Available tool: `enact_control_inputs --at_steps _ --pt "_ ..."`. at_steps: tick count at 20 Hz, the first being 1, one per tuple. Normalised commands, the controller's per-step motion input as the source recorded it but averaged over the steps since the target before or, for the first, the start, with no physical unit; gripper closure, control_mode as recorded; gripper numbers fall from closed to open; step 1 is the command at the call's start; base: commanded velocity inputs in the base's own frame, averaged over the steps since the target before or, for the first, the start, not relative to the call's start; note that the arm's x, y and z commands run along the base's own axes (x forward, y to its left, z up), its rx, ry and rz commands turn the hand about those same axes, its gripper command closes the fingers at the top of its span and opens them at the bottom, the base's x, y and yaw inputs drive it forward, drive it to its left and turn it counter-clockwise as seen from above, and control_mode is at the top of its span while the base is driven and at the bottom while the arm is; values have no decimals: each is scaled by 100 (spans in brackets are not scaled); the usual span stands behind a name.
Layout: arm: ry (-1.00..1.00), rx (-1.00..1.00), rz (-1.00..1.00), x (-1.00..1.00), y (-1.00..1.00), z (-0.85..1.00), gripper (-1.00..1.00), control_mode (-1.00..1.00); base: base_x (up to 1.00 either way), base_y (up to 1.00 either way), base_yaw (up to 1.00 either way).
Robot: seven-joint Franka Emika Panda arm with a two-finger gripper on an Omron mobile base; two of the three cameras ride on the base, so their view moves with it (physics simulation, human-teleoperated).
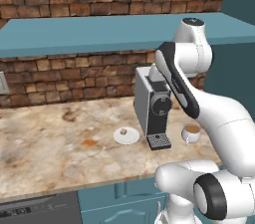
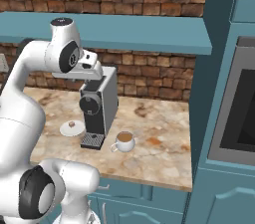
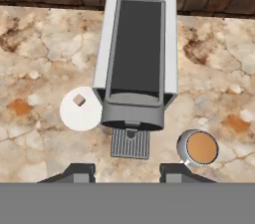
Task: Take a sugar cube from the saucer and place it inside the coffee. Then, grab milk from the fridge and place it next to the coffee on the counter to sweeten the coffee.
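My hand (image 3: 127, 173) hangs high over the coffee machine (image 3: 135, 63), looking straight down; its two fingertips (image 3: 79, 172) stand apart with nothing between them, partly open rather than spread to the full. The sugar cube (image 3: 78, 100) lies on the saucer (image 3: 74, 116), toward the rim farther from me, untouched. The saucer rests on the counter (image 3: 40, 58) just beside the machine's left flank, and the coffee (image 3: 200, 148) stands on the other side, near the drip grate (image 3: 130, 143), its brown surface uncovered. From the left base camera the same order reads saucer (image 1: 130, 138), machine (image 1: 152, 106), coffee (image 1: 191, 132), with my arm arching over them. I judge the task to be at its first step: reaching for the cube, with nothing yet picked up. The next move calls for shifting the hand leftward off the machine's top until the cube sits between the fingers, then lowering past the machine's side without brushing it. The cube is tiny, so the fingers must be centred carefully before closing.
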Motion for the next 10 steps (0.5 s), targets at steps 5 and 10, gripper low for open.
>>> enact_control_inputs --at_steps 5,10 --pt "0 0 10 -26 11 -20 -100 -100 0 0 0" --pt "0 -6 28 -10 61 -28 -100 -100 0 0 0"
